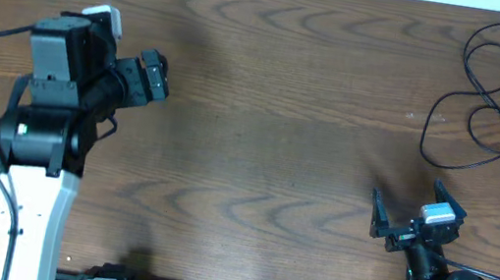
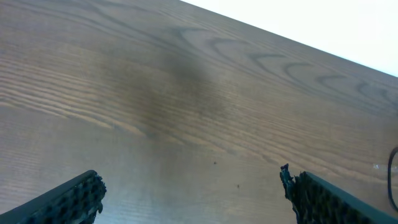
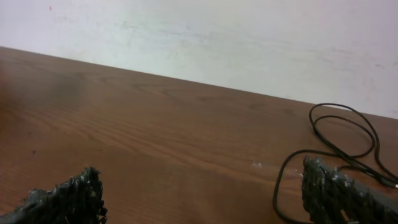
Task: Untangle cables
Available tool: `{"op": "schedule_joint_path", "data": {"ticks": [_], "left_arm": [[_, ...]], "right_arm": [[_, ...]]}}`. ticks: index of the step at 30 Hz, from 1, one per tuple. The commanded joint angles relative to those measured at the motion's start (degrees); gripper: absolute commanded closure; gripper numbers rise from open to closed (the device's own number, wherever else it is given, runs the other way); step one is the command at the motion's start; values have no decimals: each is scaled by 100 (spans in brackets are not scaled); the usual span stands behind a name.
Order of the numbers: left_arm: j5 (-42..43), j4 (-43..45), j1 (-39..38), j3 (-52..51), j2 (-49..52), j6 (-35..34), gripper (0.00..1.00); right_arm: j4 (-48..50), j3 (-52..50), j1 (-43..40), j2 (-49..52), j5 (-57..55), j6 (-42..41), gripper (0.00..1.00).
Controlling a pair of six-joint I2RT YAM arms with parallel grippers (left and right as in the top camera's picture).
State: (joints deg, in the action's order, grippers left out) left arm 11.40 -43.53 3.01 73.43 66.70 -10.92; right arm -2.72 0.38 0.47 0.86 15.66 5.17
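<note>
Your right hand (image 1: pixel 410 212) sits at the near right of the desk (image 1: pixel 266 162), released, its fingers spread wide with nothing between them. Its arm is folded short over its base at the near edge. Your left hand (image 1: pixel 152 78) is farther out on the left side, also released and empty. That arm rises from the near edge and bends at the wrist, so the hand points right over the wood. Farthest off, at the far right, the cables (image 1: pixel 490 96) lie in loose black loops, well apart from both hands.
</note>
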Motion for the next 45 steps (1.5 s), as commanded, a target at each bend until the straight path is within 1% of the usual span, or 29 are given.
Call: {"op": "schedule_joint_path", "data": {"ticks": [1,5,9,11,13,17,21,27,34,37,41,42,45], "left_arm": [[-61,-17,26,-334,-728,-24,3],[-376,-15,31,-841,-1635,105,3],[-378,-9,31,-1600,-2677,103,3],[-400,170,31,-1987,-3163,105,3],[-509,551,31,-2476,-3652,105,3],[-721,1797,31,-3606,-4597,114,3],[-804,2990,31,-4695,-5309,149,3],[-804,4197,-61,-5869,-5939,157,3],[-802,5250,-188,-6793,-6218,459,3],[-802,5379,-254,-7066,-6402,638,3],[-800,5357,-260,-7331,-6616,662,3],[-804,5134,-260,-7320,-6666,667,3],[-804,4894,-260,-7320,-6662,752,3]], "right_arm": [[-26,-7,37,-9,59,-39,1],[-26,-7,37,-9,59,-39,1],[-26,-7,37,-9,57,-39,1],[-26,-7,37,-9,57,-39,1],[-26,-7,37,-9,57,-39,1],[-26,-7,37,-9,57,-39,1],[-26,-7,37,-9,57,-39,1],[-26,-7,37,-9,57,-39,1],[-26,-7,37,-9,57,-39,1],[-26,-7,37,-9,57,-39,1],[-26,-7,37,-9,57,-39,1],[-26,-7,37,-9,57,-39,1],[-26,-7,37,-9,57,-39,1]]}}
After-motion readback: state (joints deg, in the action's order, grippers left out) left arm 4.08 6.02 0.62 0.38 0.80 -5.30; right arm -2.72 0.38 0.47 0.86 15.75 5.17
